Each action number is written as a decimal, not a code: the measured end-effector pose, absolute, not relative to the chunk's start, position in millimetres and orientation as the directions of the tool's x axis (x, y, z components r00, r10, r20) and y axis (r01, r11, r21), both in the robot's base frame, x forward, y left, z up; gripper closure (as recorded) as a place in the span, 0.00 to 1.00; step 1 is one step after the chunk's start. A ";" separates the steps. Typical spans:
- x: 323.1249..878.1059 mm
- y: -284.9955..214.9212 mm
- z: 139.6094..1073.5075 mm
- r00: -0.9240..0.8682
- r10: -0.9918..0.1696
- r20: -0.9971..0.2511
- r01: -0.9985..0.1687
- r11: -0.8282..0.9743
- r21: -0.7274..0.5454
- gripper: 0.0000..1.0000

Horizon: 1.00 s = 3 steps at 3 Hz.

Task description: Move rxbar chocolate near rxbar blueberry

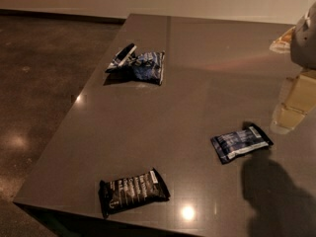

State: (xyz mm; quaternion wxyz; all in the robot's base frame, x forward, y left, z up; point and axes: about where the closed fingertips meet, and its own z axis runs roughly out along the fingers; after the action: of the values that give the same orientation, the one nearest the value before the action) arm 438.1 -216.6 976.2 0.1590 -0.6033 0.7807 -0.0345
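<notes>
The rxbar chocolate [132,190], a flat bar in a glossy black wrapper with white lettering, lies near the table's front left corner. The rxbar blueberry [241,142], a flat dark blue bar with a white patch, lies to the right, well apart from it. My gripper [295,102] shows as pale blocky parts at the right edge of the view, above the table and up-right of the blueberry bar. It holds nothing that I can see.
A puffy blue chip bag [147,66] lies at the back left of the grey table [187,98], with a dark bar with a white stripe [121,57] against it. A pale orange part of my arm shows at the back right. The floor drops off left of the table.
</notes>
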 end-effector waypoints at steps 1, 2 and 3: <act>438.2 -216.6 976.3 -0.221 -0.953 -0.207 -0.931 0.270 -0.246 0.00; 439.3 -202.7 980.3 -0.189 -0.943 -0.273 -0.949 0.247 -0.195 0.00; 429.6 -170.5 984.6 -0.123 -0.913 -0.390 -0.974 0.185 -0.127 0.00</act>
State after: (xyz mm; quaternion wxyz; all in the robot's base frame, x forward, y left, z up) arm 429.6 -170.5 984.6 0.1939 -0.6333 0.7450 0.0794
